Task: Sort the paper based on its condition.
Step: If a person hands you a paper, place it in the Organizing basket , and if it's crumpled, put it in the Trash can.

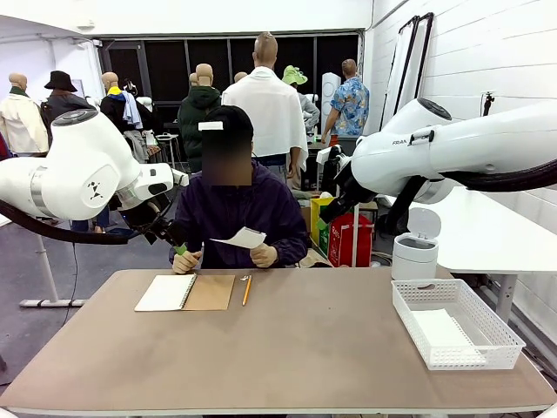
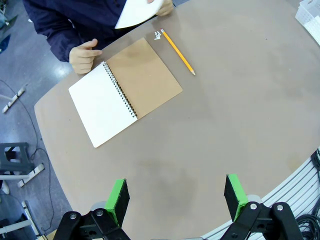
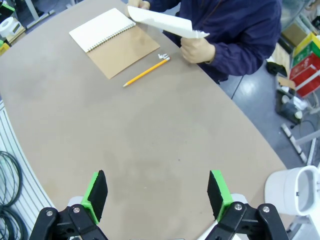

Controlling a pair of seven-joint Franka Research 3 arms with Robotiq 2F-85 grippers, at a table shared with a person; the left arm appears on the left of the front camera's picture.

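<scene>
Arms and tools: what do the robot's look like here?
Both arms are glossy white with rounded joints; the left arm has a black cable looping beneath. Left tool and right tool: black linkages, two fingers with green pads.

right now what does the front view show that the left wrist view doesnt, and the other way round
Front view alone: the white basket's full outline at the table's right end, a flat sheet lying inside it, and a white lidded bin on the table behind the basket. Left wrist view alone: the left gripper with its green fingers spread wide above bare tabletop, holding nothing. Both: the open spiral notebook, the yellow pencil beside it, and the person's hand near the notebook, with a loose sheet of paper held up off the table.
</scene>
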